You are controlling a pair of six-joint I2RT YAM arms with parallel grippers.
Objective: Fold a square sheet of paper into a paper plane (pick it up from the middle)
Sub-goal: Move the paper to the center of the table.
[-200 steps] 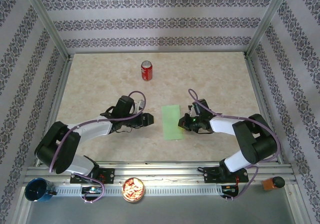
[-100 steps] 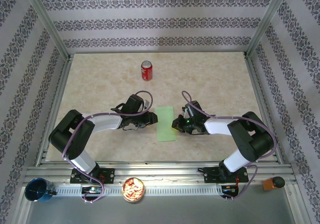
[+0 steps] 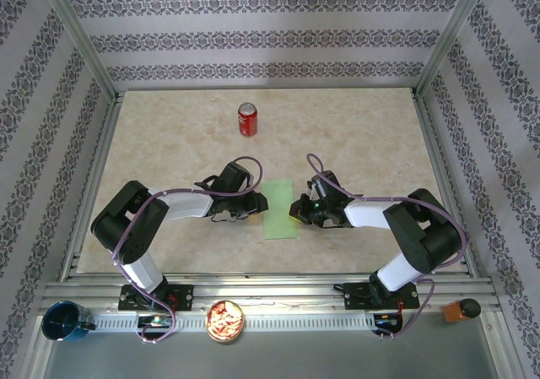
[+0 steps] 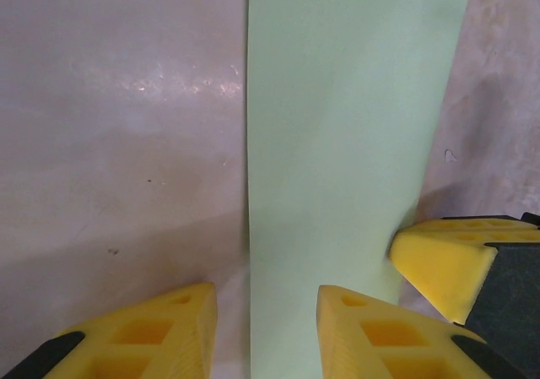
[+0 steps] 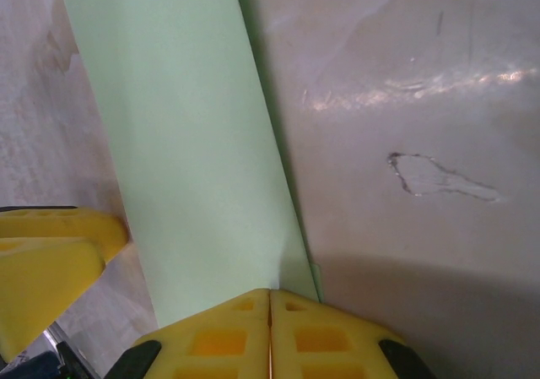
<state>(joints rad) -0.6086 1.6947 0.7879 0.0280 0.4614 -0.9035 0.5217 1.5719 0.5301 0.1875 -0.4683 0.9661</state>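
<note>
Lying flat on the table (image 3: 169, 143), the paper (image 3: 282, 209) ran near-to-far as a narrow strip. The left gripper (image 4: 266, 303) straddled its left edge, jaws partly apart; the right gripper (image 5: 270, 303) was closed at its right edge (grip uncertain).

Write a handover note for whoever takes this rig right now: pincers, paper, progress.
Left pincer: open, low over the table, straddling the long edge of the paper on its side.
Right pincer: shut, tips at the opposite long edge. I cannot tell whether it pinches the paper.
Paper: the square sheet of paper lies flat between the two pincers as a narrow rectangle, apparently folded in half.
Done: seemingly the first lengthwise fold.
Left: nose corner folds and wing folds. There is no pointed plane shape yet.
</note>
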